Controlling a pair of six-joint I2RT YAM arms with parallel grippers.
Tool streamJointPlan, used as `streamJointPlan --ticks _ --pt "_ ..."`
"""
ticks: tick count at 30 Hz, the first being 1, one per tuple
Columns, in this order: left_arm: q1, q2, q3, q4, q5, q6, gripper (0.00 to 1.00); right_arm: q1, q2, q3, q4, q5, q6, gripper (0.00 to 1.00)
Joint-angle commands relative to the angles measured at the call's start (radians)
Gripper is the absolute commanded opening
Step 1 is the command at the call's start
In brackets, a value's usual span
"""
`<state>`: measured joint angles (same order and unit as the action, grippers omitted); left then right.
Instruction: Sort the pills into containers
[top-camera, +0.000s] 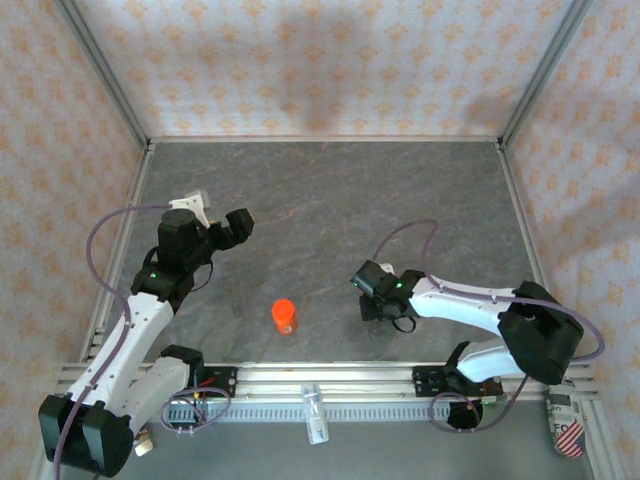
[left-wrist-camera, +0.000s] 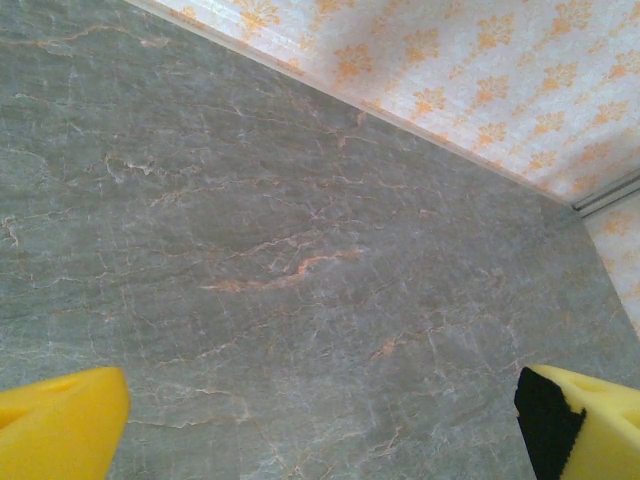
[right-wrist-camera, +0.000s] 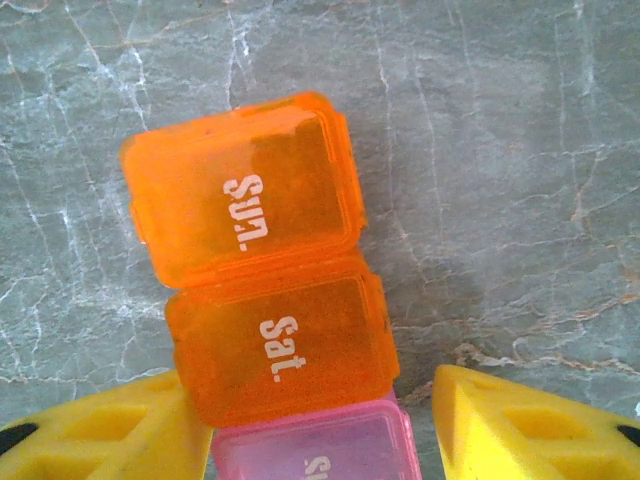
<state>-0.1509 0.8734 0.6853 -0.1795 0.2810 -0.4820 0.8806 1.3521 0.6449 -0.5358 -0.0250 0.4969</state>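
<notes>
Two claws: my left claw (left-wrist-camera: 320, 430) gapes wide, empty, above the worktop (left-wrist-camera: 300, 200); my right claw (right-wrist-camera: 312, 385) straddles the pill box (right-wrist-camera: 265, 290), half-closed, grip unclear. Likely securing it; next, steady squeeze.

Overhead rear view; two close wrist views

One orange bottle (top-camera: 284, 316) stands on the desk (top-camera: 330, 200) toward six o'clock. The containers (right-wrist-camera: 270, 300) show three joined compartments: two orange, one pink at six o'clock. Each wrist view has two yellow fingers (left-wrist-camera: 60, 425).
</notes>
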Motion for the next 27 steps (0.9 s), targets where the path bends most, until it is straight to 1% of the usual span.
streamJointPlan --ticks 1,3,8,13,16,19,22,24,27 --pt "-0.004 0.007 0.031 -0.023 0.009 -0.012 1.00 -0.005 0.011 0.003 0.006 0.038 -0.004 0.58" --pt "-0.004 0.009 0.031 -0.024 0.009 -0.012 1.00 -0.005 0.010 -0.005 0.011 0.033 -0.002 0.56" --pt "-0.005 0.010 0.033 -0.020 0.011 -0.017 1.00 -0.005 0.003 -0.017 0.020 0.024 -0.001 0.49" --pt "-0.004 0.013 0.042 -0.019 0.021 -0.031 1.00 -0.005 -0.006 -0.003 0.011 0.012 -0.012 0.35" --pt "-0.005 0.012 0.059 -0.022 0.042 -0.047 1.00 -0.007 -0.037 0.040 -0.016 0.005 -0.024 0.34" --pt "-0.003 0.013 0.081 -0.010 0.083 -0.100 1.00 -0.022 -0.070 0.114 -0.041 -0.012 -0.048 0.34" --pt "-0.005 0.026 0.099 0.030 0.141 -0.149 1.00 -0.057 -0.080 0.197 -0.030 -0.071 -0.096 0.34" --pt "-0.006 0.045 0.112 0.076 0.211 -0.186 1.00 -0.078 -0.066 0.263 -0.021 -0.116 -0.138 0.34" --pt "-0.019 0.083 0.149 0.091 0.273 -0.236 0.99 -0.095 -0.028 0.360 -0.012 -0.175 -0.207 0.34"
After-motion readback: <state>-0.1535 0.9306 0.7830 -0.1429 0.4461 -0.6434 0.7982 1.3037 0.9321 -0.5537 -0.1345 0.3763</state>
